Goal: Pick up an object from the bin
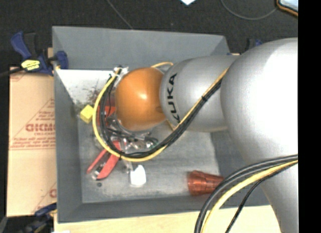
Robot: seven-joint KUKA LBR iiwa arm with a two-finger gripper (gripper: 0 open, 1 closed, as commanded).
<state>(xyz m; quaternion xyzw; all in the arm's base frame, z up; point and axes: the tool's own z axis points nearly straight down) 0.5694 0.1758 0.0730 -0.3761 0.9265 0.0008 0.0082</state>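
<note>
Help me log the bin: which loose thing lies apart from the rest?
The coppery piece, alone at lower right; red tool, white piece and yellow block cluster left.

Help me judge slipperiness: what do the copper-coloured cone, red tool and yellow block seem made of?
Cone: shiny metal or metallised plastic, judging by ribbed glints. Red tool: probably plastic or rubber-coated handles, smooth with little shine. Yellow block: dull plastic or painted wood; cannot tell which.

Lighting: overhead, moderately bright. Glare: broad white sheen on silver arm (261,91); soft highlight on orange cover (138,99). Shadow: bin (150,41) walls, floor beneath wrist. Surroundings dark.
</note>
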